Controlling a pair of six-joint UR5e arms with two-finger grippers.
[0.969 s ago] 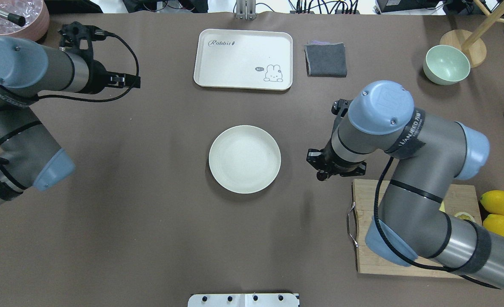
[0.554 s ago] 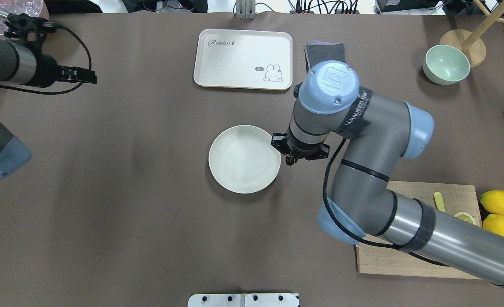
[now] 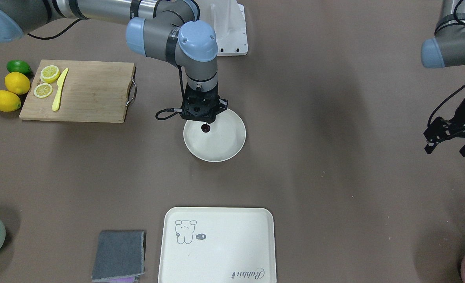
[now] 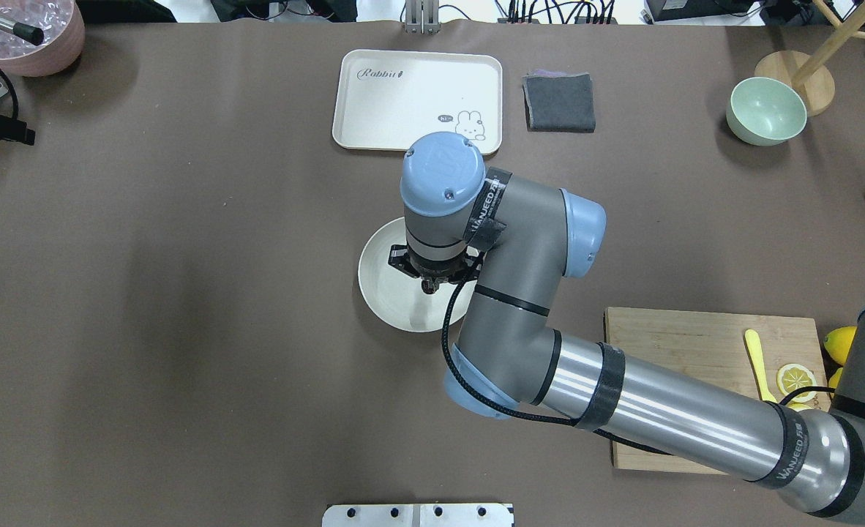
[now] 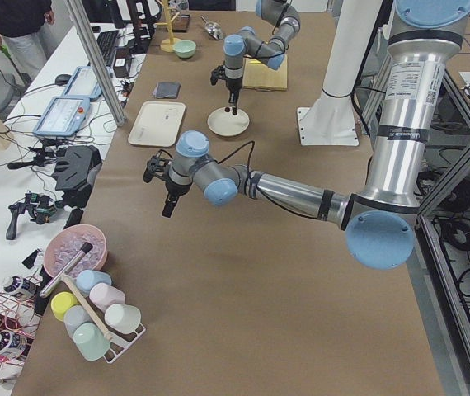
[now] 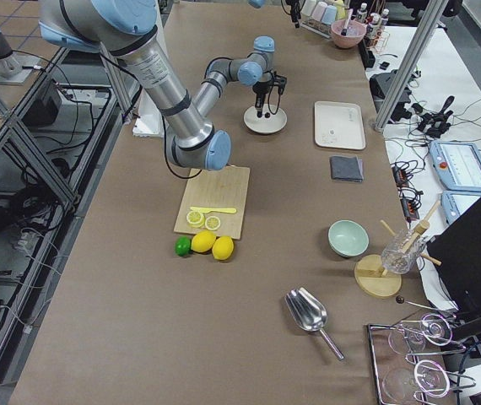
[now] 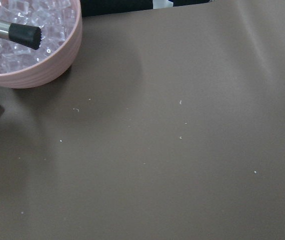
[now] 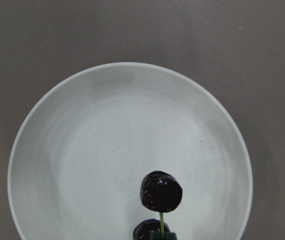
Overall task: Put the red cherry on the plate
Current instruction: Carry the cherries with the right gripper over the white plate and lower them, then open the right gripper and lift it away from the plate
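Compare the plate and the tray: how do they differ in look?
The plate is round; the tray is rectangular. The plate is plain; the tray bears a rabbit drawing and the word Rabbit. The tray is larger than the plate. The cherry hangs over the plate, not the tray. Both are cream-white and shallow, with raised rims.

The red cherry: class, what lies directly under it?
The plate lies under the red cherry, its bare floor clear in the right wrist view. Overhead, the right gripper and arm cover part of the plate; contact cannot be told.
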